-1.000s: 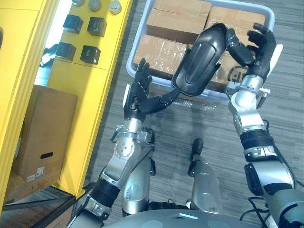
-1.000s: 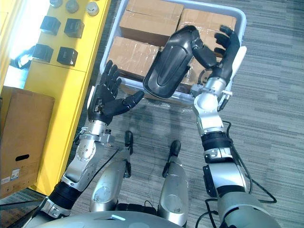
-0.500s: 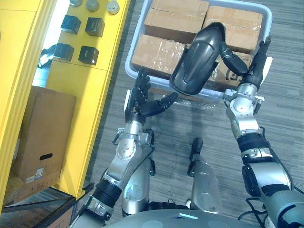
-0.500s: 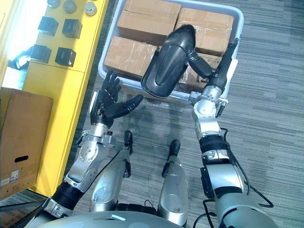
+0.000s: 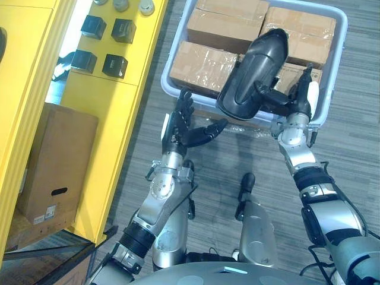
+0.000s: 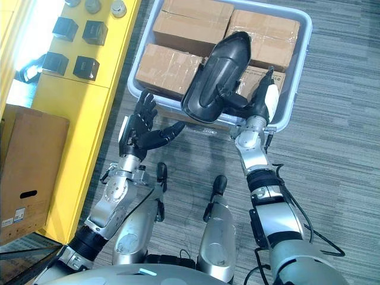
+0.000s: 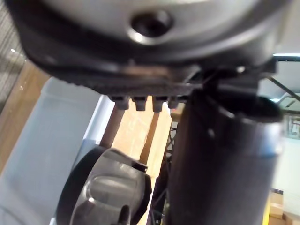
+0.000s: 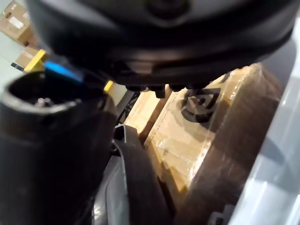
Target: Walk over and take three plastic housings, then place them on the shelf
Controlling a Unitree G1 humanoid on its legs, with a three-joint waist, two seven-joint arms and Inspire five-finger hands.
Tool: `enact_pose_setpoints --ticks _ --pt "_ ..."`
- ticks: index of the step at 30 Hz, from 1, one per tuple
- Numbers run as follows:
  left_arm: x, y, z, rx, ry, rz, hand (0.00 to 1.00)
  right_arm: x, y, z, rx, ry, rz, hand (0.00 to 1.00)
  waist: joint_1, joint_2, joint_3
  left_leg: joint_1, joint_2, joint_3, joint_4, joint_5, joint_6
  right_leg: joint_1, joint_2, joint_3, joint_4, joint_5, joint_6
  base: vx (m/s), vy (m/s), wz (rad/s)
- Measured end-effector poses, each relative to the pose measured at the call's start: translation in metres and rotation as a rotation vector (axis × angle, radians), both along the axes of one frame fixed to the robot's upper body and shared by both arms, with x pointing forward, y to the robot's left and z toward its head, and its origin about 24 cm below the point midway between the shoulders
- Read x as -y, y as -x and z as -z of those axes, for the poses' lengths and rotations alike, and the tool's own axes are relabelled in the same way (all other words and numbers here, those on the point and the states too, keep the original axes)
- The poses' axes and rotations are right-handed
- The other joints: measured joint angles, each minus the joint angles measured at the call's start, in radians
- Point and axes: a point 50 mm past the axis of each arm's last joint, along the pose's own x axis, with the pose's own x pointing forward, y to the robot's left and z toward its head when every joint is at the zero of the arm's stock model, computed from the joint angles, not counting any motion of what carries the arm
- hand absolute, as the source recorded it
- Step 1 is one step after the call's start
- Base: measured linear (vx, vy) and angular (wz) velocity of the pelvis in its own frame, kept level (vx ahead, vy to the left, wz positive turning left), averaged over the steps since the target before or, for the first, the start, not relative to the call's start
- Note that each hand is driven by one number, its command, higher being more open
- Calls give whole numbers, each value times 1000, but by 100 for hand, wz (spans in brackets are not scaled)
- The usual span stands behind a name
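The right robot hand (image 5: 295, 102) has released a dark plastic housing (image 5: 252, 77), now resting in a grey tote (image 5: 336, 59) of cardboard boxes (image 5: 205, 62). The left robot hand (image 5: 176, 129) hovers released, fingers spread, just beside the housing's lower end.

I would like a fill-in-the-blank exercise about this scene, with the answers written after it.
The right hand has released the plastic housing in the grey bin of ____ boxes.
The left hand is ____ and holds nothing.
The shelf on the robot's left is ____.
Missing words: cardboard; open; yellow.
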Motion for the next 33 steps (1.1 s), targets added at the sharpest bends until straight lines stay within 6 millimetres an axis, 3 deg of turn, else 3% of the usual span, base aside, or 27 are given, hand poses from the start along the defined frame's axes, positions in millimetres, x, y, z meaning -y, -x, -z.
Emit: enact_pose_setpoints --ticks 5,13,17,21,23,30,33 --pt "0 0 0 0 0 -2 100 2 1 -13 -4 57 26 100 -2 0 0 0 1 2 0 -2 -3 -5 0 2 7 -1 0 1 -45 -1" --pt "-7 -1 1 -12 -9 -19 100 22 2 -21 -149 401 74 100 -1 -2 1 0 2 2 0 2 3 -5 1 2 9 -1 -1 1 -16 0" --pt "-19 4 2 -5 -19 -33 100 31 -1 -45 -192 564 79 100 0 -5 1 3 4 0 0 5 6 1 3 -1 8 0 -1 0 0 0" --pt "-27 5 4 -13 -16 -41 100 32 -8 -75 -212 612 61 100 3 -25 0 13 7 1 0 5 6 12 7 -1 5 1 -2 0 0 0" --pt "-29 7 4 -18 0 -35 100 30 -10 -80 -228 631 45 100 4 -35 -1 16 9 0 0 5 6 17 9 -1 1 2 -2 2 -20 0" --pt "-29 6 4 -14 -5 -22 100 31 -20 -76 -328 711 42 100 33 -44 0 10 19 -7 0 6 4 26 22 -14 -25 14 -7 -5 -58 1" --pt "-29 6 4 -14 -4 -17 100 35 -25 -85 -343 720 71 100 36 -44 0 -1 18 -25 0 11 3 27 22 -32 -27 14 -7 -8 -51 16"
